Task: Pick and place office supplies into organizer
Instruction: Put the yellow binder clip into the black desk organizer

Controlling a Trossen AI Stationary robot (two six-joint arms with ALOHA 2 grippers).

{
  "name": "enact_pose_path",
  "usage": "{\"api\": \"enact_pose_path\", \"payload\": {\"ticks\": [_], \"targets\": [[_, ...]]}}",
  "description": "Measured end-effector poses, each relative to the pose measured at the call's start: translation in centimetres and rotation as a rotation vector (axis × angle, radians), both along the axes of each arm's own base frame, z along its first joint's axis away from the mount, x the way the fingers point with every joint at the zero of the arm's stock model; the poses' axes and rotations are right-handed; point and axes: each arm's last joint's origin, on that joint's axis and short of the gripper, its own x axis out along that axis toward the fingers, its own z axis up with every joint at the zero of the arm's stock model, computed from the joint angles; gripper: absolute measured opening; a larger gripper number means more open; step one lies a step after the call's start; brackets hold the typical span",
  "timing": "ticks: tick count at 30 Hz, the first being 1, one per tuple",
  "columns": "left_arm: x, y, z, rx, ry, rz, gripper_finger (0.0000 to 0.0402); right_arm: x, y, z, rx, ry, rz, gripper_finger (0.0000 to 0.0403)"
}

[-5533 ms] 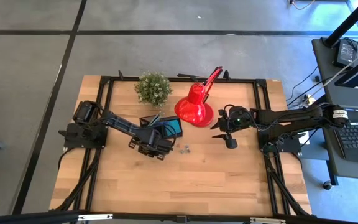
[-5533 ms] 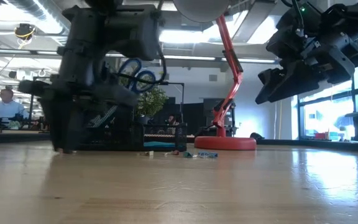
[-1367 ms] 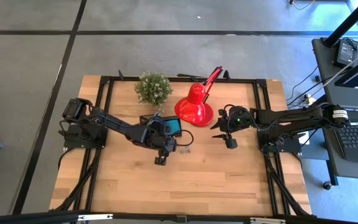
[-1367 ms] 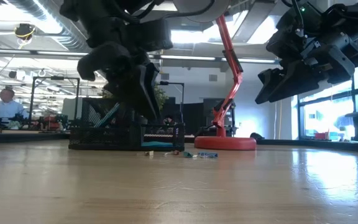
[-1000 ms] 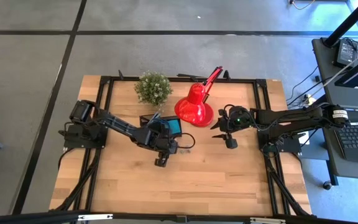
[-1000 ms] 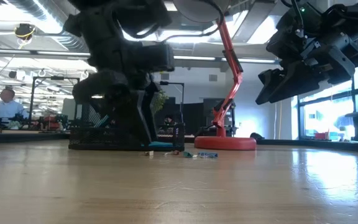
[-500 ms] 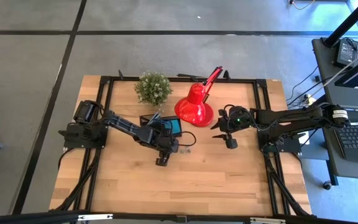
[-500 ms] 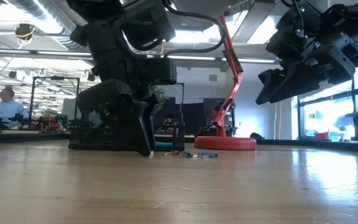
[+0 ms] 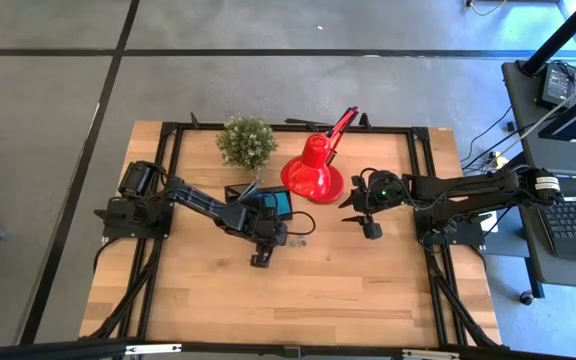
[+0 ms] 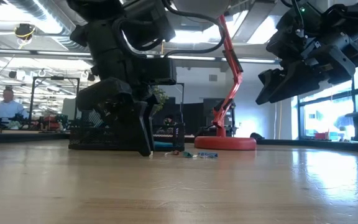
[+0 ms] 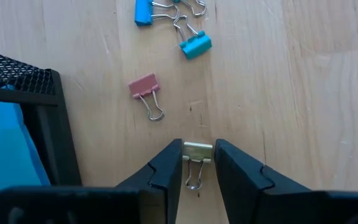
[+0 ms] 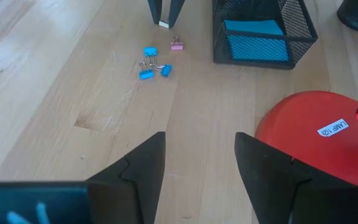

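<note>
Left gripper [image 11: 197,167] down at table, fingers pinching gold binder clip [image 11: 197,151]. Pink binder clip [image 11: 144,87] and blue clips [image 11: 194,45] ahead, not yet in mesh organizer [image 11: 33,87] alongside. Right gripper [image 12: 199,163] spread, idle.

only readable text: small white sticker on the red lamp base [image 12: 316,134], black print, looks like "LAMP 102", last digits not certain; sticker sits near the base's upper edge in the right wrist view, tilted; no other legible labels, brands or numbers on anything else in the high, low or left wrist views
</note>
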Motion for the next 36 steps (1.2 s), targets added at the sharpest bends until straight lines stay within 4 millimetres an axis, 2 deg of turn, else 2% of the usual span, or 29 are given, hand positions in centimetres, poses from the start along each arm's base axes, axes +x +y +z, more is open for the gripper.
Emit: {"api": "enact_pose_path", "payload": {"ticks": [12,19,22,25,31,36], "targets": [[-0.1,-0.2,-0.1,0.012,0.003,-0.002,0.0060,0.0,0.0,0.0,0.000,0.000,0.001,0.0195],[-0.1,-0.4,0.2,0.019,-0.008,-0.005,0.0056,0.0,0.0,0.0,0.000,0.000,0.000,0.0195],[0.0,-0.5,0.8,0.028,-0.010,-0.004,0.0055,0.0,0.0,0.0,0.000,0.000,0.001,0.0195],[0.6,-0.7,2.3,0.015,-0.070,-0.003,0.0055,0.0,0.0,0.0,0.000,0.000,0.000,0.0195],[0.5,-0.7,4.0,-0.059,-0.066,0.128,0.0054,0.0,0.0,0.0,-0.001,0.000,0.001,0.0195],[-0.5,-0.8,4.3,-0.077,0.074,0.250,0.0054,0.0,0.0,0.0,-0.001,0.000,0.000,0.0195]]}}
